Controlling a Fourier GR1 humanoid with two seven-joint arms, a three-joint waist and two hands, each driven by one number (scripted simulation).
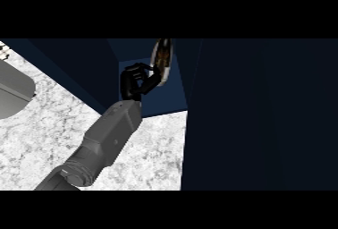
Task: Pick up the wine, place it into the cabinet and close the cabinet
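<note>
Marble counter [40, 147], dark cabinet [264, 112], wine [162, 56] seemingly clasped right of curled fingers [137, 68]

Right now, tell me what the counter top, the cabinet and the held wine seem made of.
Counter top: stone, probably marble or granite, by its white-grey speckle. Cabinet: flat dark navy panels, likely painted wood; no grain shows. Wine in the left hand: brownish with pale glints, possibly glass; too dark to be sure.
</note>
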